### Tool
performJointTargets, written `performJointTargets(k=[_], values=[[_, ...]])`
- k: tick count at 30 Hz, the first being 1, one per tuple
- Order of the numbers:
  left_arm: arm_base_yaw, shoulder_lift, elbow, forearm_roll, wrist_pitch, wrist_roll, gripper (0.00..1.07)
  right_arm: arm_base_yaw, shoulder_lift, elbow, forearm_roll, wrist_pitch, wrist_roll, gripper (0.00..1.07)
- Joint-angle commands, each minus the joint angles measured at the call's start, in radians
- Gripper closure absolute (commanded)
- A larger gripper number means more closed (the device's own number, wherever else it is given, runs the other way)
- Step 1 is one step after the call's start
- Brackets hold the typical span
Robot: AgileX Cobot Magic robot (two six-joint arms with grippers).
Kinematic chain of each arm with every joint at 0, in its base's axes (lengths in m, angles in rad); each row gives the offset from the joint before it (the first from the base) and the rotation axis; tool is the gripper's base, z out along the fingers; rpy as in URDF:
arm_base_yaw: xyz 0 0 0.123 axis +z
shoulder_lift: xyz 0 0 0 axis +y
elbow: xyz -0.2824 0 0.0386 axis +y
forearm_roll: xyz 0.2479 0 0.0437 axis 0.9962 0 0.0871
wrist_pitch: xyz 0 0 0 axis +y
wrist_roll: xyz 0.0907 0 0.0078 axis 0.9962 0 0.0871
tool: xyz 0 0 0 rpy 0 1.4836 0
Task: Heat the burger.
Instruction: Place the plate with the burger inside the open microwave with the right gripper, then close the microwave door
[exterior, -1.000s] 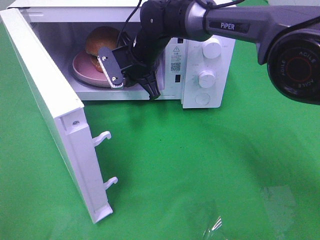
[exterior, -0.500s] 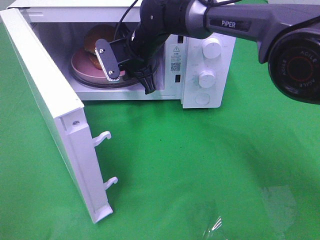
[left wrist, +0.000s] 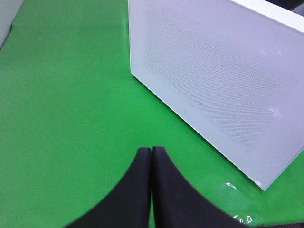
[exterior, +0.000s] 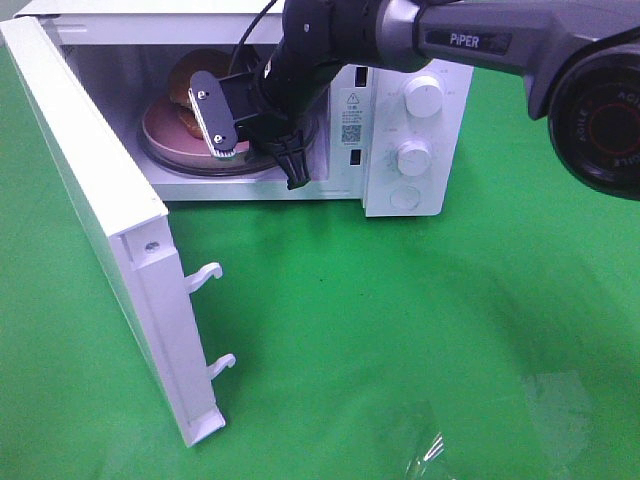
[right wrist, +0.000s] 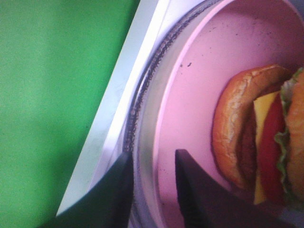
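The burger (right wrist: 259,137), glossy bun over lettuce, tomato, cheese and patty, sits on a pink plate (right wrist: 190,95) on the glass turntable (right wrist: 142,128) inside the white microwave (exterior: 445,140), toward the left of the cavity. It looks light, soft and loosely stacked, so a squeeze would likely crush the bun or slide the layers. The stiff plate rim seems the safer place to take hold. The right gripper (right wrist: 153,153) reaches into the opening at the plate's near edge, its fingers narrowly parted, one over the plate's inside and one outside the turntable's edge, and nothing looks clamped between them. The door (exterior: 110,200) stands wide open at the left. Beyond its outer face, the left gripper (left wrist: 151,149) hangs over the green surface (exterior: 400,330) with its fingers pressed together, holding nothing.
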Motion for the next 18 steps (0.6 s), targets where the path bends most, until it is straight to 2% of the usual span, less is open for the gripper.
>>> performJointTargets(k=[1,8,9,13,18], values=[[0.001,-0.021,0.004,-0.004,-0.009,-0.004,1.06,0.0,-0.033,0.034,0.007,-0.002,0.005,0.67],[0.001,-0.021,0.004,-0.004,-0.009,-0.004,1.06,0.0,-0.096,0.138,0.016,-0.053,0.005,0.58],[0.001,-0.021,0.004,-0.004,-0.009,-0.004,1.06,0.0,-0.107,0.155,0.019,-0.056,0.005,0.53],[0.001,-0.021,0.004,-0.004,-0.009,-0.004,1.06,0.0,-0.138,0.212,0.026,-0.064,0.007,0.46],[0.001,-0.021,0.004,-0.004,-0.009,-0.004,1.06,0.011,-0.183,0.299,0.029,-0.091,0.006,0.42]])
